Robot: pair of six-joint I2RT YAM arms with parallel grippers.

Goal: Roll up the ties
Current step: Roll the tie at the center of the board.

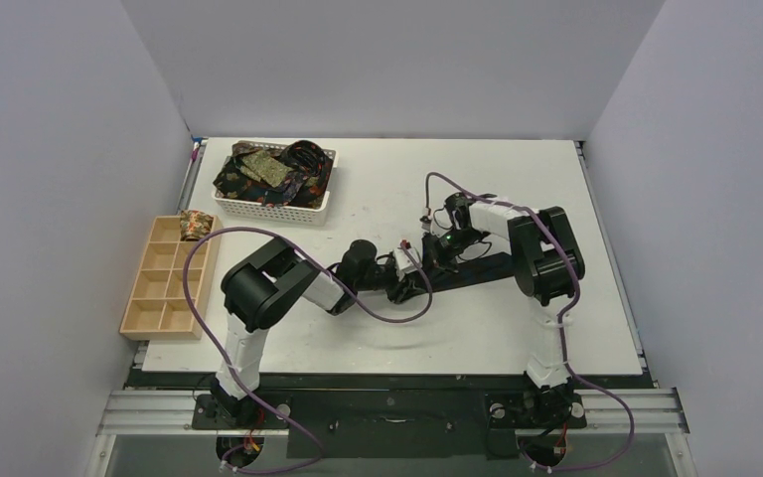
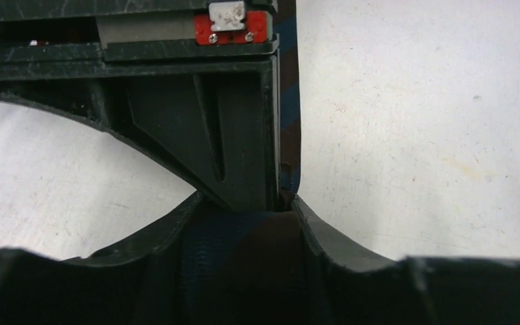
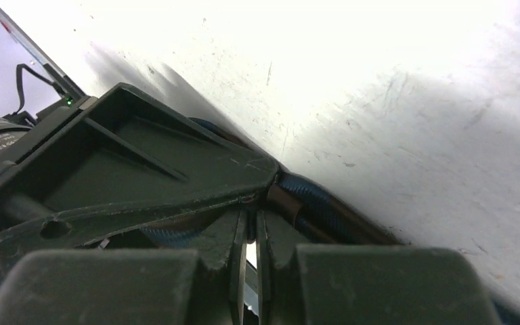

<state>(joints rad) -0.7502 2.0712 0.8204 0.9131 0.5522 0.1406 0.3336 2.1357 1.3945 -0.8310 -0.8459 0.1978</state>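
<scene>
Top view: dark tie (image 1: 477, 268) lies flat across mid-desk (image 1: 477, 338), and both arms meet at its left end. The left fingers (image 1: 407, 280) are on the end. The right fingers (image 1: 438, 246) are just beside them, tips down at the fabric. More ties are piled in the white basket (image 1: 273, 211). One finished roll (image 1: 194, 225) sits in a top compartment of the wooden tray (image 1: 159, 298).

Left wrist: the fingers (image 2: 230, 135) look clenched on the tie (image 2: 288, 101), with blue-brown striped fabric pinched at the tips and running straight away along the finger edge.

Right wrist: the fingers (image 3: 176, 183) are closed with only a sliver of light between them. Fabric curls right at the tips (image 3: 308, 200). Can't tell whether any is caught between the pads.

Step in hand, my read: starting the roll at this end. To do it well:
- keep the left pinch square to the tie's edges
- hold the first turn tight and small
- keep the tail straight so the layers stack without coning

Risk: the slick fabric slips and the core unwinds.
</scene>
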